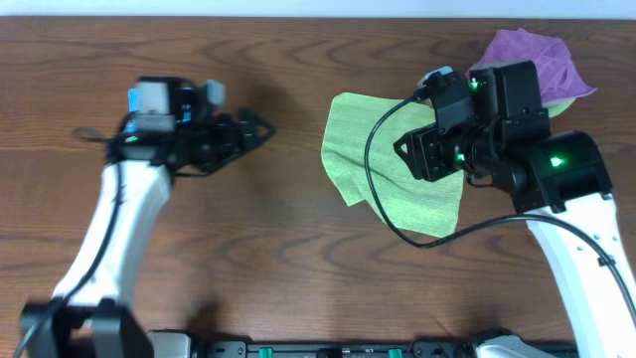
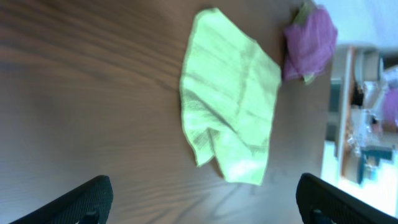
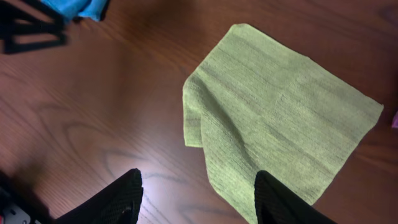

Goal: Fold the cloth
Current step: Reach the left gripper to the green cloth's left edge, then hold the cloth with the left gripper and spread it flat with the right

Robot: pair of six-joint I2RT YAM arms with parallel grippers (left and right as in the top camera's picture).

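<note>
The lime-green cloth (image 1: 383, 164) lies spread on the wooden table, right of centre, with one corner folded over along its left edge. It also shows in the left wrist view (image 2: 230, 99) and the right wrist view (image 3: 280, 106). No white tag shows. My right gripper (image 1: 415, 157) hovers above the cloth's right part, open and empty (image 3: 199, 202), one finger over the cloth's edge. My left gripper (image 1: 260, 127) is open and empty (image 2: 208, 205), over bare table to the left of the cloth and apart from it.
A purple cloth (image 1: 532, 58) lies bunched at the back right, beyond the green cloth (image 2: 309, 40), with a bit of green fabric under it. A bright blue cloth (image 3: 81, 7) lies by the left arm. The right arm's cable loops over the green cloth.
</note>
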